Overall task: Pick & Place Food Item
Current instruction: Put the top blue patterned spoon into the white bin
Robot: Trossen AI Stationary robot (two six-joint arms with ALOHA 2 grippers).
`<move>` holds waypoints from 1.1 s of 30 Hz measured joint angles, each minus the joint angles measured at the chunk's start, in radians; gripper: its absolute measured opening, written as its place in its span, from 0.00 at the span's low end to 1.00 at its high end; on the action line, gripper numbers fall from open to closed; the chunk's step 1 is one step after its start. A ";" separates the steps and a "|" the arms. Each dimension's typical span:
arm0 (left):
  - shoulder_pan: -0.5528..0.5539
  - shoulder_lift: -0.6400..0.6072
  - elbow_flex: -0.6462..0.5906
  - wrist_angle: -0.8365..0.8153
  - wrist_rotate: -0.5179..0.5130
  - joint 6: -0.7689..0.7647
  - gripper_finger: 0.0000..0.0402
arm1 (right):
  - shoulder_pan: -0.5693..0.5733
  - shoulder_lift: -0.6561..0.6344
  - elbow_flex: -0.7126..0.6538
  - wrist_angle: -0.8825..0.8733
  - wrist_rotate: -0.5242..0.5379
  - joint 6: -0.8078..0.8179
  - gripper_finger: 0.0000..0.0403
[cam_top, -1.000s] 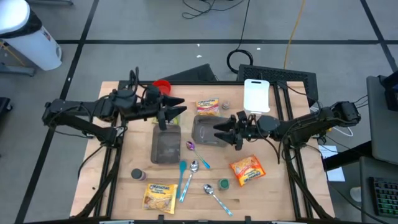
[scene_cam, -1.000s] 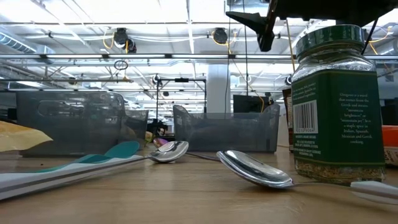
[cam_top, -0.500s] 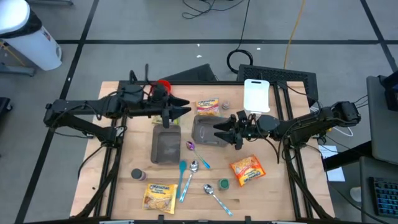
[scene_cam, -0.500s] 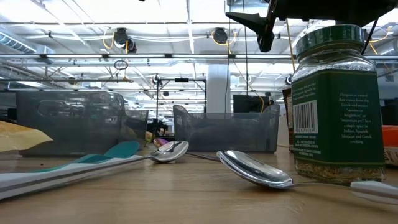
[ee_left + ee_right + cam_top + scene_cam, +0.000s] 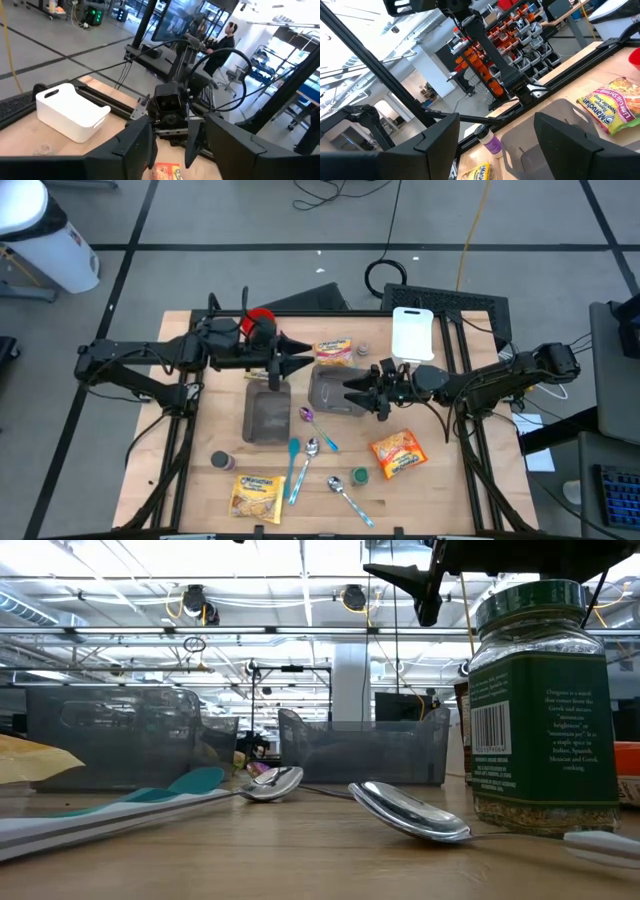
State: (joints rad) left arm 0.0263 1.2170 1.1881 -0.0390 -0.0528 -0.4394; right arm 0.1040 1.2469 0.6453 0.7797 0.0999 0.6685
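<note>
reaching further toward the noodle packet [image 5: 333, 351], the left gripper [image 5: 296, 358] jaws narrowed, empty; right gripper [image 5: 352, 390] unchanged, open.

This is a robotics lab in a large open industrial hall. A wooden desk [image 5: 200, 480] stands on grey floor marked with black tape lines [image 5: 300, 247], cables [image 5: 385, 275] trailing behind. Beyond are racks of orange parts bins [image 5: 512, 42], exposed ceiling pipes [image 5: 250, 632] and a person at monitors [image 5: 220, 45].
</note>
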 joint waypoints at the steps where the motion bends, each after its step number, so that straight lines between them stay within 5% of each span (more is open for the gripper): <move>1: 0.002 -0.002 0.000 -0.002 0.000 0.004 0.45 | 0.000 0.000 0.000 0.001 0.000 0.000 0.62; 9: 0.008 -0.006 0.000 -0.003 0.014 0.013 0.27 | 0.000 0.000 0.000 0.000 0.000 0.000 0.62; 18: 0.033 -0.007 0.000 0.005 0.054 -0.011 0.26 | 0.000 0.000 0.000 0.001 0.000 0.000 0.62; 23: 0.050 -0.007 0.000 0.011 0.056 -0.038 0.34 | 0.000 0.000 0.000 0.001 0.000 0.000 0.62; 33: 0.096 -0.007 0.000 0.012 0.086 -0.103 0.66 | 0.000 0.000 0.000 0.001 0.000 -0.003 0.62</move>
State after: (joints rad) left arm 0.1220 1.2102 1.1885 -0.0268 0.0335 -0.5426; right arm 0.1040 1.2469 0.6453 0.7807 0.0998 0.6659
